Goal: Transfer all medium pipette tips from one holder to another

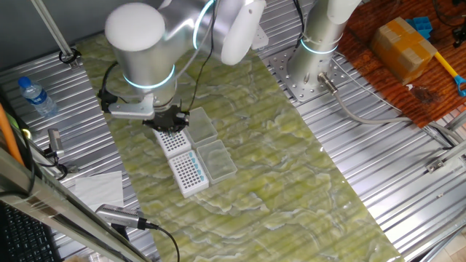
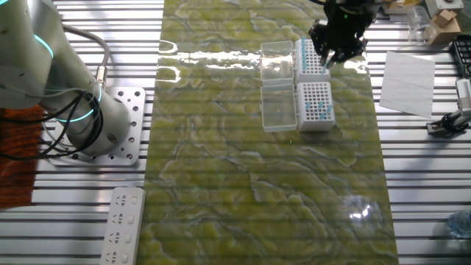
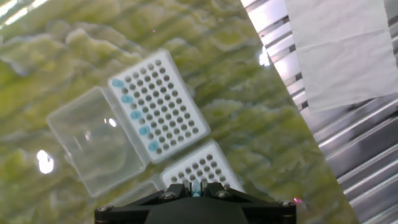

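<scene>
Tips (image 3: 133,114): light-blue dots along one holder (image 3: 158,107) edge; tool (image 3: 196,188) pinching one blue tip.

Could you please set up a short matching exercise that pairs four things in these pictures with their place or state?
Things:
1. white holder with a row of blue-topped tips
2. white holder nearest the black gripper
3. clear plastic hinged lid
4. white paper sheet

Places or states:
A. on the metal slats, off the mat
B. directly under the gripper
C. folded open beside its holder
D. mostly bare dark holes

Pairs: 1-D, 2-B, 3-C, 4-A
</scene>
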Tool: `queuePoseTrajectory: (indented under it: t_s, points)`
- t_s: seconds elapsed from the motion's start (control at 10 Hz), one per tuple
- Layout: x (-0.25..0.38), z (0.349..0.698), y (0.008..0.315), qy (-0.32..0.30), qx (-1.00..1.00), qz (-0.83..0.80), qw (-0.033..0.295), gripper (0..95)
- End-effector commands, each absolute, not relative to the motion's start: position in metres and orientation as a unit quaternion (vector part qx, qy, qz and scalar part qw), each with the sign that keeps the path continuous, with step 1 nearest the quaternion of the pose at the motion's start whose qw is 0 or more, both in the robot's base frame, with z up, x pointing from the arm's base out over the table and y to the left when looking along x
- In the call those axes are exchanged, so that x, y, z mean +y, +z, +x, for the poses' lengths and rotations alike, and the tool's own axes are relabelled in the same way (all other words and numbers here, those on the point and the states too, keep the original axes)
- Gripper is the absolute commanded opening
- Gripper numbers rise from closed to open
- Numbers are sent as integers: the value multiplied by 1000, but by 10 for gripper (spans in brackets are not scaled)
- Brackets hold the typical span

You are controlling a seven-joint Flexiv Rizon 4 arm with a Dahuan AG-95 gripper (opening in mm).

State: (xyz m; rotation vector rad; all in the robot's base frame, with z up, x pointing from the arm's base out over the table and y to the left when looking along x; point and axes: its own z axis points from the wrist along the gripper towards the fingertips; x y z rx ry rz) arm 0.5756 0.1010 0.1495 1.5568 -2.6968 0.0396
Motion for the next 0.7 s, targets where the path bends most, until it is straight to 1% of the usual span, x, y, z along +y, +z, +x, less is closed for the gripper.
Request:
queuePoseTrajectory:
  t_s: [0.1, 0.7]
  points:
    - [113, 578, 144, 14, -869, 494, 9, 0]
    - [129, 579, 132, 13, -872, 489, 6, 0]
